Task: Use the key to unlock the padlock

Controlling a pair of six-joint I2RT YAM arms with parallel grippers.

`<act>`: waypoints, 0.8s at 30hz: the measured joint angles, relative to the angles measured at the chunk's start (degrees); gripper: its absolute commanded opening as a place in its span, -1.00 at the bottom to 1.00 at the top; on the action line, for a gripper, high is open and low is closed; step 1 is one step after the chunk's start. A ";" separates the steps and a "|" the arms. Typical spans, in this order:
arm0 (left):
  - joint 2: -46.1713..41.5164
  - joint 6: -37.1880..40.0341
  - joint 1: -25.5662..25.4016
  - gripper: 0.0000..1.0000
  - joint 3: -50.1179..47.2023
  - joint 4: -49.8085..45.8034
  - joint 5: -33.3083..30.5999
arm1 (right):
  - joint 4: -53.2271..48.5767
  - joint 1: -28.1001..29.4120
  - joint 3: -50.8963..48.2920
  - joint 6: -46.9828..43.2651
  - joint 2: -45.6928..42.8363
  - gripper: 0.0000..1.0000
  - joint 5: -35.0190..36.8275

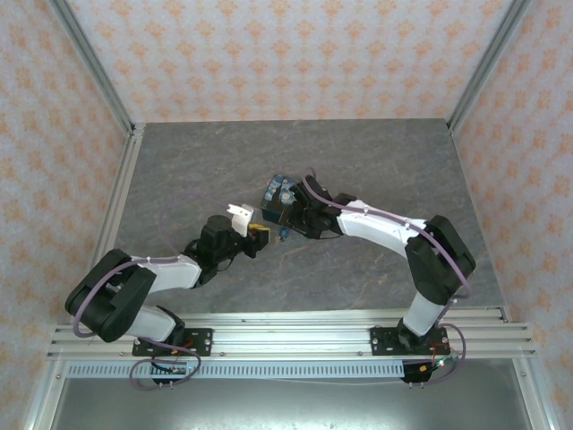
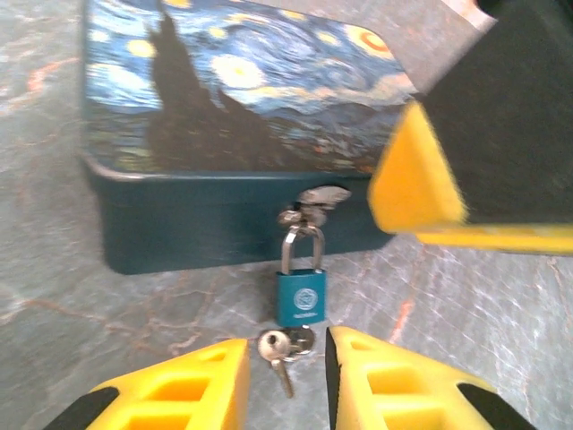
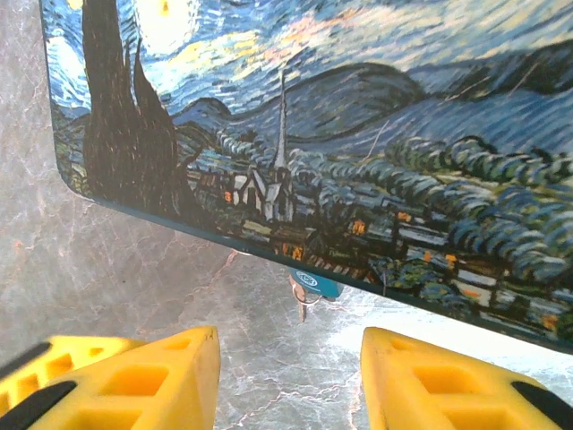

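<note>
Showing teal padlock (image 2: 299, 296), silver-shackled, key (image 2: 277, 351) beneath

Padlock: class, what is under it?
Under the padlock a ringed key lies on the table. The keyhole is hidden, so whether a key is inserted is unclear.

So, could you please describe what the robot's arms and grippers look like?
The left arm and right arm have white links, black joints and purple-grey cables looping alongside. The left gripper and right gripper have yellow fingers with rectangular cut-outs and black trim.
</note>
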 measured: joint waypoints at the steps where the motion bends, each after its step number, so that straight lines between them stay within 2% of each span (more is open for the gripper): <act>1: -0.20 -0.48 0.92 -0.41 0.00 -0.74 0.28 | -0.13 0.50 0.00 -0.22 0.00 -0.10 0.79; 6: -0.61 -1.92 2.99 -0.41 0.02 -3.96 1.29 | -1.14 3.37 1.53 -0.81 2.40 -0.09 4.13; 14: -2.47 -1.86 2.99 -0.41 0.02 -8.13 1.81 | -1.18 6.23 3.08 1.03 9.62 -0.08 8.41; 24: -7.98 -1.68 3.10 -0.40 -0.37 -11.23 1.77 | 1.53 8.83 3.41 3.74 11.17 -0.08 16.09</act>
